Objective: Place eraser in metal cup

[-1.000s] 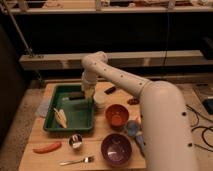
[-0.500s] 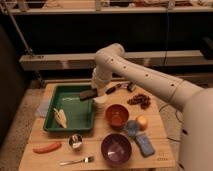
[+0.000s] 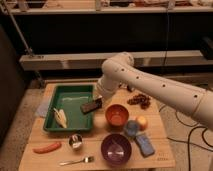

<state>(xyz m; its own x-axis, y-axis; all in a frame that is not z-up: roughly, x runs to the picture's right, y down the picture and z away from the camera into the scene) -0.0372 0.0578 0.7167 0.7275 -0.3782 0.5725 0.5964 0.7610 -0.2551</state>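
My gripper (image 3: pixel 94 104) hangs over the right edge of the green tray (image 3: pixel 74 95). It is shut on the eraser (image 3: pixel 89 107), a small dark oblong block held roughly level above the tray. The metal cup (image 3: pixel 75 141), a small shiny cylinder, stands upright on the wooden table just in front of the tray. It is below and a little left of the gripper, well apart from it. My white arm reaches in from the right.
A banana (image 3: pixel 60 118) lies in the tray. An orange bowl (image 3: pixel 117 115) is right of the gripper, with a purple bowl (image 3: pixel 116 149) in front. A blue sponge (image 3: pixel 145 144), a red sausage (image 3: pixel 46 147), a fork (image 3: pixel 77 161) and grapes (image 3: pixel 140 100) lie around.
The gripper has come up out of the tray with the dark block and moved toward the tray's right front side. The arm still reaches in from the right.
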